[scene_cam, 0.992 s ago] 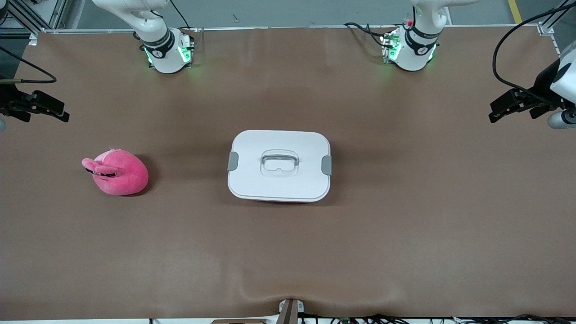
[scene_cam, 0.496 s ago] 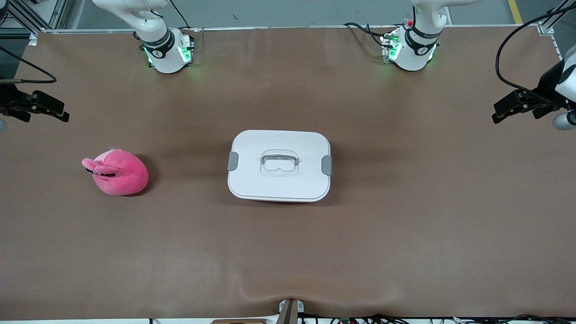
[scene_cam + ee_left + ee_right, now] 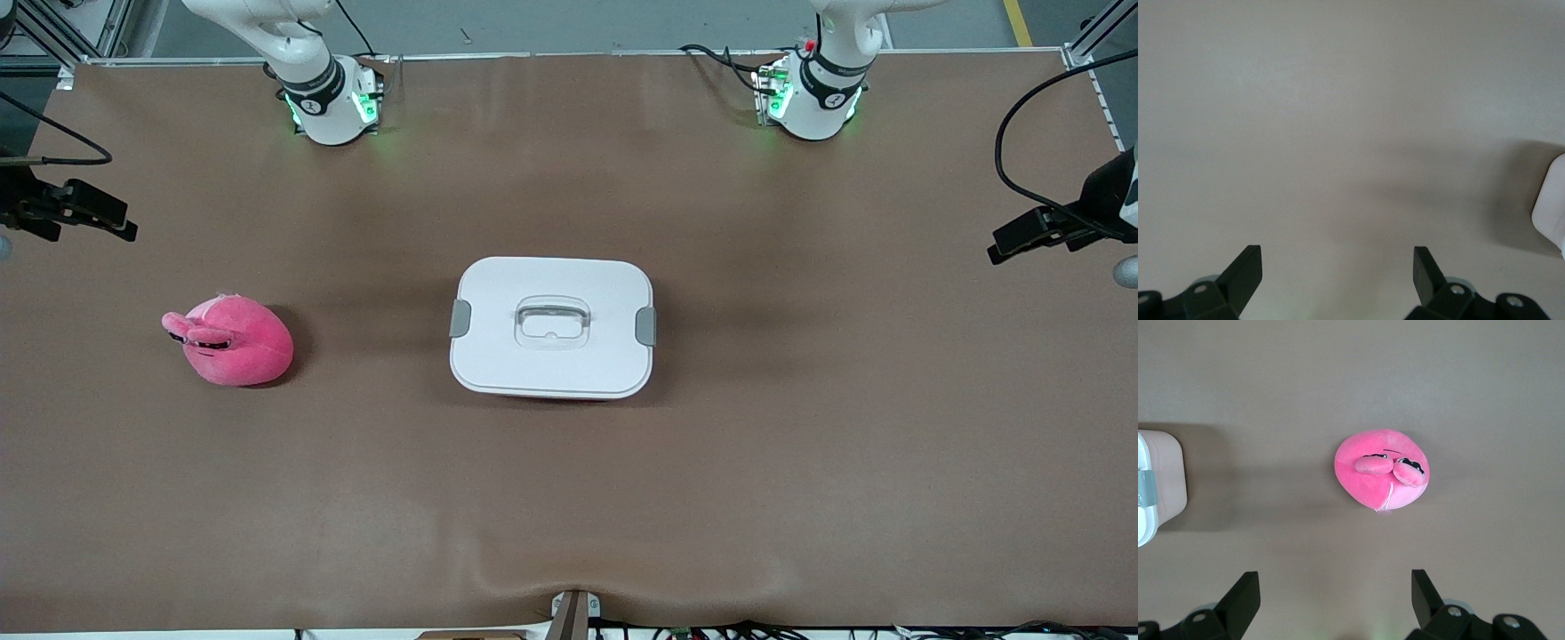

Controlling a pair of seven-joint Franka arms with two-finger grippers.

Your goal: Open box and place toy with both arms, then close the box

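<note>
Squarely in the middle of the brown desk [image 3: 800, 462] sits the box [image 3: 551, 327], its white lid [image 3: 551, 364] fully seated on top. A grey clip [image 3: 460, 318] shows on the lid's edge toward the right arm's end of the desk, and a second grey clip [image 3: 646, 326] on the edge toward the left arm's end. The clear recessed handle [image 3: 552, 321] lies in the centre of the lid. Only a thin line of the pink tub shows under the lid's edge nearest the front camera.

The toy [image 3: 233, 340] rests on the desk well apart from the box, toward the right arm's end, at about the same depth as the box. Its two protruding eyes [image 3: 1395, 468] point away from the box in the front view, and the right wrist view looks straight down on them.

The right end effector [image 3: 84, 215] hangs in the air over the desk's edge at the right arm's end, well clear of the toy. In the right wrist view its two black fingers [image 3: 1245, 597] stand wide apart with nothing between them. The left end effector [image 3: 1031, 236] hangs over the desk's edge at the left arm's end, far from the box. Its fingers [image 3: 1248, 270] are likewise spread wide and empty, with bare desk below and a corner of the box just at the margin of the left wrist view.
</note>
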